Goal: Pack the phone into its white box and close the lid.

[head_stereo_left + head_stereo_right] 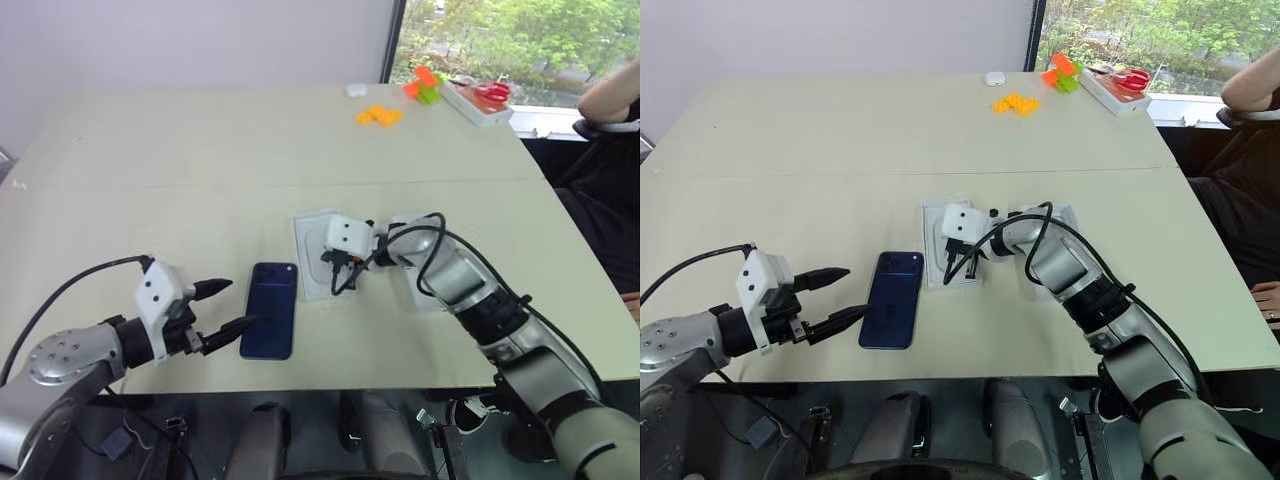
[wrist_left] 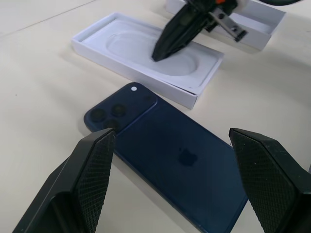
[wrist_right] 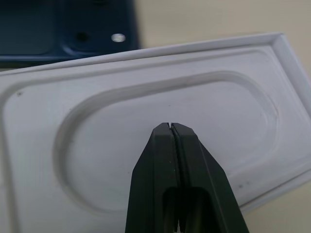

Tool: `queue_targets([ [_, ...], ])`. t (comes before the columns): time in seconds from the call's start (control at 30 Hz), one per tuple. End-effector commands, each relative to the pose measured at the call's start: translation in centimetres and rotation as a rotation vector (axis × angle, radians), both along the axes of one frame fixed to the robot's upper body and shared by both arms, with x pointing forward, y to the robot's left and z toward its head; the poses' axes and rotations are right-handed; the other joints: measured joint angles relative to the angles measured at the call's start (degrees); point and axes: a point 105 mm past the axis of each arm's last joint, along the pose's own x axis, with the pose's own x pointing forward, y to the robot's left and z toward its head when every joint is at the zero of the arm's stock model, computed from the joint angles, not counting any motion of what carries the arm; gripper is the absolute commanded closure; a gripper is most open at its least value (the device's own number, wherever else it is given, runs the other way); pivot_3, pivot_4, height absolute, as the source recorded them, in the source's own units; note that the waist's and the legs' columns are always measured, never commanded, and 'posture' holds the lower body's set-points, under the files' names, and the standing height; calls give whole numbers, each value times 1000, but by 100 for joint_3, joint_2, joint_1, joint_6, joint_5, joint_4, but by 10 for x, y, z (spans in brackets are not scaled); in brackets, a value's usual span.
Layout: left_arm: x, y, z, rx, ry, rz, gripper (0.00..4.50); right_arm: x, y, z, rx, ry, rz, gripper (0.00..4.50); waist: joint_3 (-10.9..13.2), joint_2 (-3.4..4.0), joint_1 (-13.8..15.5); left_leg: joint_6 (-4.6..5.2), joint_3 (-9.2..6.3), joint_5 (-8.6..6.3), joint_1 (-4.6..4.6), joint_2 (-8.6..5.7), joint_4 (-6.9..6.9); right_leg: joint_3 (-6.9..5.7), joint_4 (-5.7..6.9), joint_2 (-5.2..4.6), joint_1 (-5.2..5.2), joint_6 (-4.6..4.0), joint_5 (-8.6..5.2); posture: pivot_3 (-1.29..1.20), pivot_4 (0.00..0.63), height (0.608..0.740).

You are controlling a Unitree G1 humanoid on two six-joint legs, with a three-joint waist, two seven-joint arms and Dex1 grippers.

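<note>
While your right claw point(image 1: 331, 283) is pressing its shut tip into the white moulded insert point(image 2: 146, 53), the phone point(image 1: 271, 309) is lying face down on the worktop point(image 1: 200, 180), long axis running away from you, just beside your partly open left claw point(image 1: 225, 306), the nearer one.

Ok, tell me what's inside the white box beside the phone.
The white box holds a white moulded insert with an oval recess; the shut right gripper points into it. Whatever lies under the insert is covered.
</note>
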Motion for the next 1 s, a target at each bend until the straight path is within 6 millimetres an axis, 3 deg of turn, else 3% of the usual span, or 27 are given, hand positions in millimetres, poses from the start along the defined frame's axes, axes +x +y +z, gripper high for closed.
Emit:
queue_targets([
  [0.03,-2,-5,7,-6,-24,-21,548,13,-2,11,11,-71,-47,4450,0,0,-1,0,0,0,0,0,0,0,1,-1,0,0,0,0,150,730],
  [0.2,-2,-5,6,-9,-21,-21,548,23,-1,10,26,-109,-94,4450,0,0,-1,0,1,0,0,0,0,1,1,-1,0,0,1,0,150,730],
  [0.37,-2,-3,7,-22,-18,-9,548,14,4,24,87,-113,-41,4450,0,0,2,0,0,0,0,0,2,1,4,0,0,-1,2,0,150,730],
  [0.53,5,11,6,-48,10,79,548,-20,8,49,160,-175,147,4450,0,1,8,1,-4,0,-3,0,1,0,4,0,-2,16,11,0,150,730],
  [0.63,13,23,10,-82,17,172,548,-52,8,58,207,-187,284,4450,0,0,19,1,-10,-1,-3,0,1,0,2,0,0,23,8,0,150,730],
  [0.73,16,33,5,-116,89,260,548,-79,5,51,208,-120,338,4450,-1,-1,20,1,-16,0,4,4,3,0,2,0,10,39,-3,0,150,730],
  [0.8,17,43,-13,-85,228,347,548,-92,4,43,188,-69,347,4450,-1,-1,9,1,-19,0,10,8,4,0,3,-2,15,39,-4,0,150,730],
  [0.87,15,47,-20,-84,302,378,49,-99,4,40,172,-40,350,4500,-1,-1,-18,1,-19,0,16,8,4,0,3,0,21,40,-5,0,150,730],
  [1.0,14,51,-28,-147,437,431,7,-107,2,32,114,1,357,4500,-1,-3,4,1,-21,0,17,7,5,-2,4,5,19,25,-13,0,150,730],
])
